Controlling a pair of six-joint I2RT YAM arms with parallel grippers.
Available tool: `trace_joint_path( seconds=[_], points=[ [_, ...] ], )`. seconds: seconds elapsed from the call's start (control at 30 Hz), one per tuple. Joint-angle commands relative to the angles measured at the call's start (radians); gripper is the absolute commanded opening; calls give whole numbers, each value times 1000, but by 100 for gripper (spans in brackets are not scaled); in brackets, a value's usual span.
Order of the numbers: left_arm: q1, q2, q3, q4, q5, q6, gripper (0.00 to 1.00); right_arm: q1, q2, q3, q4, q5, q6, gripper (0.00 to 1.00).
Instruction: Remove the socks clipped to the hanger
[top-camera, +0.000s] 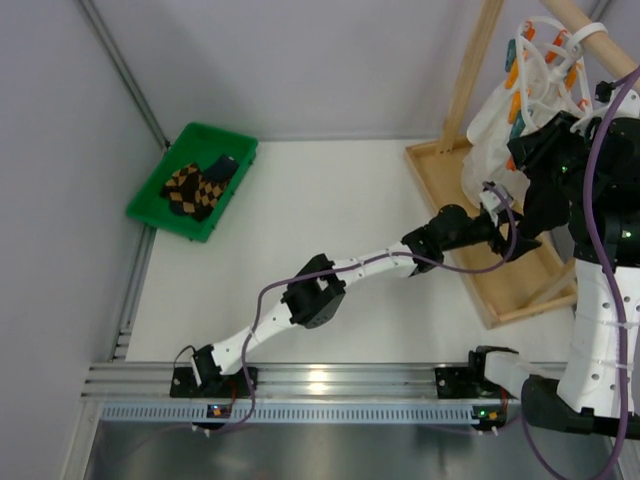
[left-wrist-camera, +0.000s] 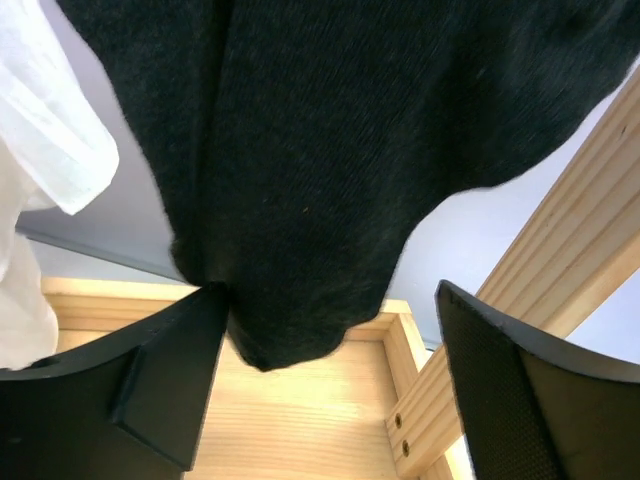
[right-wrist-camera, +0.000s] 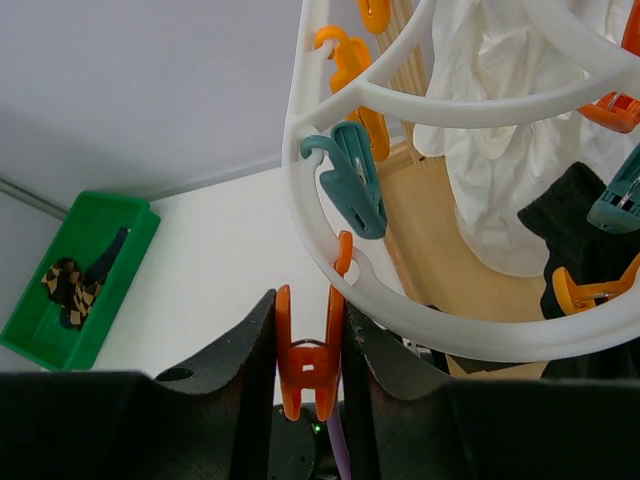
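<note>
Above left claw (left-wrist-camera: 330, 300), sock (left-wrist-camera: 330, 150) top cropped

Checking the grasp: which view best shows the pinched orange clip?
Right wrist: the orange clip sits pinched in the right end effector, below the hanger ring. Top external shows only a bit of it; left wrist misses it.

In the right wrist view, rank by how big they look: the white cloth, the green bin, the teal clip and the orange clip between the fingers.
1. white cloth
2. green bin
3. teal clip and orange clip look about alike, so they are not ranked.
The bin is farther off, so it looks smaller than it is.
</note>
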Motion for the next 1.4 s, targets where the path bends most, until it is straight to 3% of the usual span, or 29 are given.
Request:
trace_joint_path(
  seconds=[0.0,0.1,0.13,0.23,0.27,0.33,0.4,0.5,0.6,0.83,1.1,1.37],
  points=[
    [-19,23,48,95,-36,-34,85,29,3,46,-43,-60,3,6],
    [-19,34,54,113,-76,-52,61,29,3,47,-47,-57,4,6],
    [-17,37,57,116,-96,-64,48,29,1,47,-48,-52,1,6],
    [-17,33,55,118,-119,-81,30,29,-2,47,-54,-41,-5,6],
    [-17,26,51,119,-123,-95,19,29,-2,47,-59,-38,-6,6],
    [-14,-6,9,119,-110,-125,6,29,-2,47,-63,-29,-16,7],
    [-6,-68,-70,118,-84,-146,0,29,-2,47,-77,-19,-29,10],
    [1,-179,-171,119,22,-176,0,29,-9,39,-97,38,-65,39],
    [4,-291,-302,118,178,-207,0,29,-32,23,-93,77,-82,54],
    [33,-506,-534,118,312,-334,0,29,-92,-45,-62,64,-51,74],
    [116,-590,-607,118,358,-504,0,29,-132,19,-100,43,-11,76],
    [129,-630,-664,118,374,-554,0,29,-114,197,-206,51,-22,73]
  ],
)
